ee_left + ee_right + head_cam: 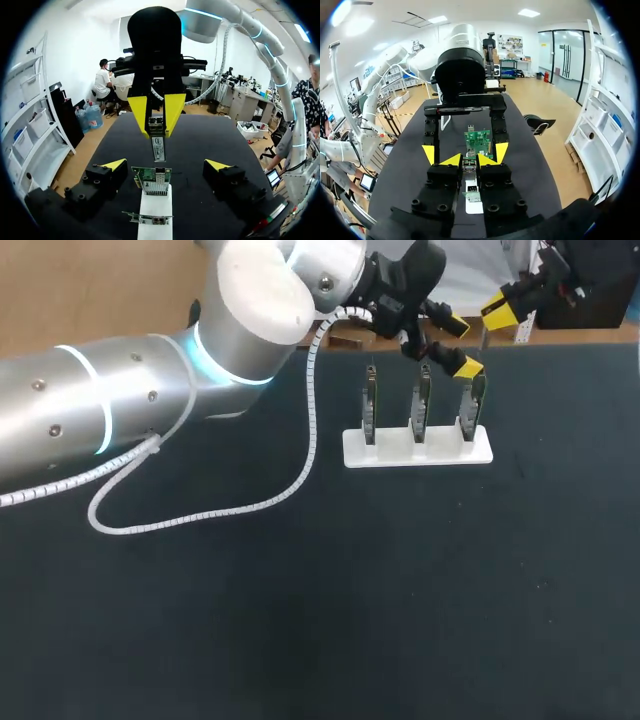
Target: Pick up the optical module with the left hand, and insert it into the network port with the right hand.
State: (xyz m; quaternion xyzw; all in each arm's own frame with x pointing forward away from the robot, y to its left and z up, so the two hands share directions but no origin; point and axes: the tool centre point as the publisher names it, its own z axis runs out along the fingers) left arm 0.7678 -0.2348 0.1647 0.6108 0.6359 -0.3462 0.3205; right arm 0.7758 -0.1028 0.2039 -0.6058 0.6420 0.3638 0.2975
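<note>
Above one end of the white slab holder, which carries three upright green boards, the right gripper pinches a slim silver module between narrow, wedge-shaped yellow tips. The labelled bar hangs straight down, just over the holder's end board. A perforated metal port cage fronts that board. The left gripper sits at the same end of the holder, its blocky black fingers spread wide, one to each side of the board, holding nothing. The holder rests on a matte black table. Beside the holder, a white spiral cable sags from the brushed-silver left arm.
</note>
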